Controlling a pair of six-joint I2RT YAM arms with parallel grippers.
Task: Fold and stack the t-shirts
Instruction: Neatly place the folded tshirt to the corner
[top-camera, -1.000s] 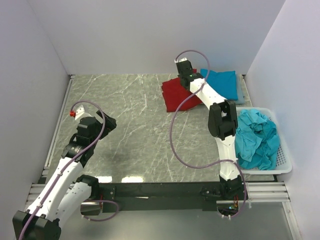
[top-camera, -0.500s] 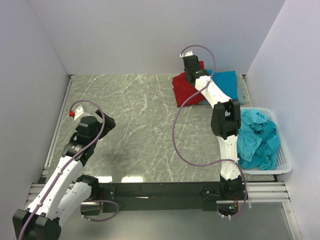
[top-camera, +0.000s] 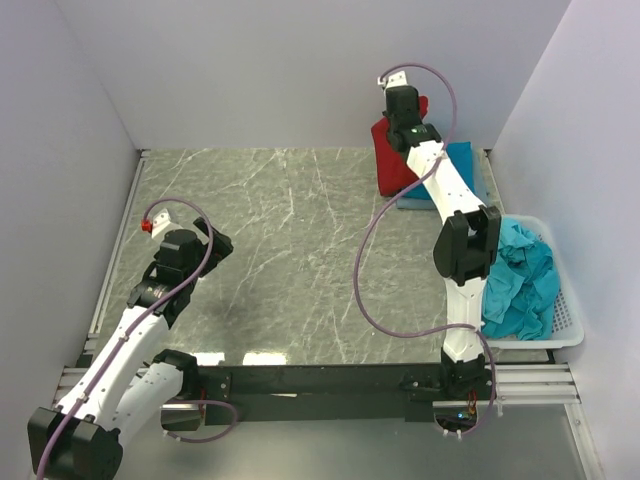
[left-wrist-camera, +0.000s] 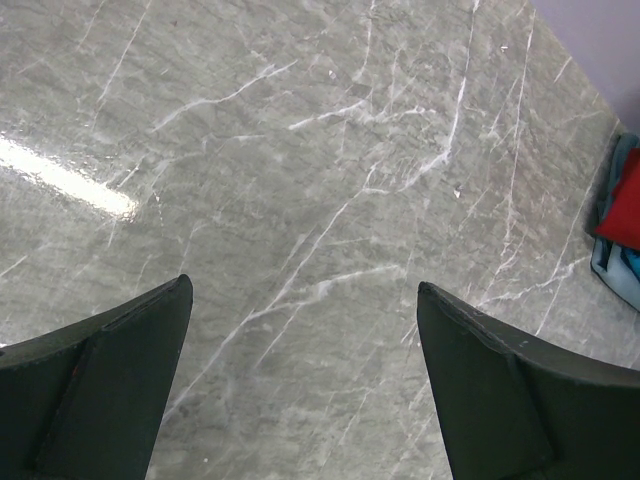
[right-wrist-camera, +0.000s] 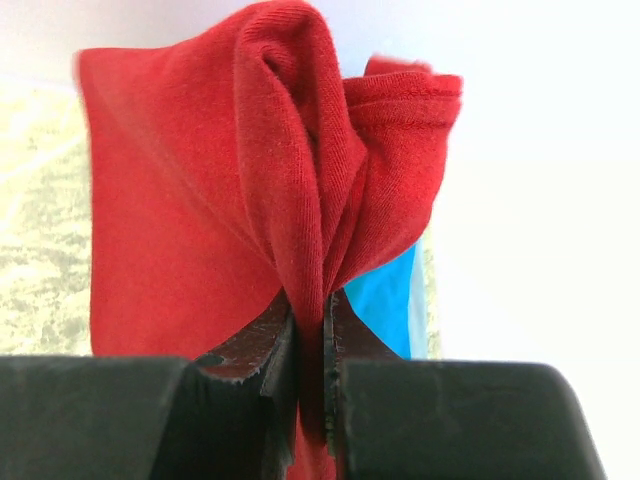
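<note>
A grey marble-patterned tabletop (top-camera: 290, 250) sat boxed in by plain pale walls (top-camera: 280, 70), a bright glare (left-wrist-camera: 60, 180) streaking its glossy surface.

Red shirt (top-camera: 388, 165): is hanging bunched in loose vertical folds, with one gathered fold pinched between the closed fingers of the right gripper (right-wrist-camera: 310, 345) and the rest draping down from the hand.
Folded teal shirt (top-camera: 462, 163): is lying flat just behind the hanging red cloth, on the hand's right side.
Crumpled teal shirts (top-camera: 520, 280): are lying in a heap well apart from the hand, back beside the arm's elbow.
</note>
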